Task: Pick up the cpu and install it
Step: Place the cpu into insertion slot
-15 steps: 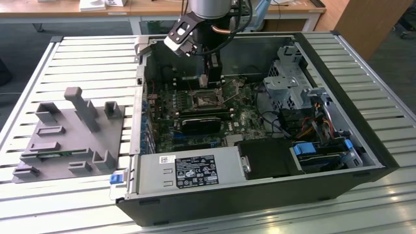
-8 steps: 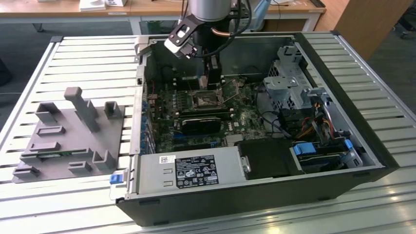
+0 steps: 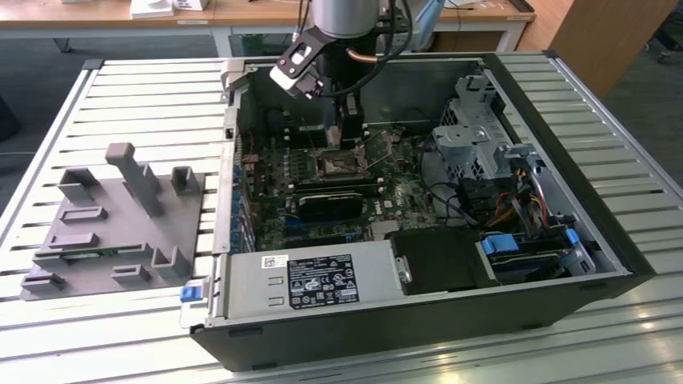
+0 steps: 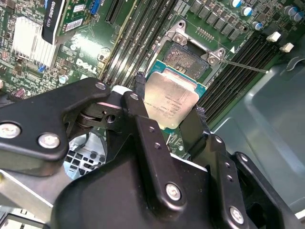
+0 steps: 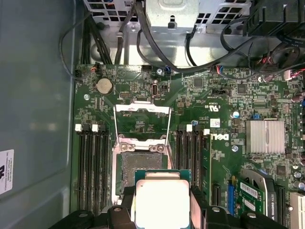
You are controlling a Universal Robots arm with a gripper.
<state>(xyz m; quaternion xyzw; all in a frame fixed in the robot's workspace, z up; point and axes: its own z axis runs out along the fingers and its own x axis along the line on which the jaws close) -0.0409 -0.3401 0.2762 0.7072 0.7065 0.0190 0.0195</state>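
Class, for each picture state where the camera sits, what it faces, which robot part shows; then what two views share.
Exterior view: off the arm, looking down into the computer case; arm shows.
First wrist view: on the arm, facing the socket; gripper shows.
Second wrist view: on the arm, facing the cpu; gripper shows.
Both wrist views: gripped cpu.

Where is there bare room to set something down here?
Bare table slats beyond the grey fixture, and on the exterior view's right of the case. Inside the case is crowded: motherboard, cables, fingers gripping the cpu.
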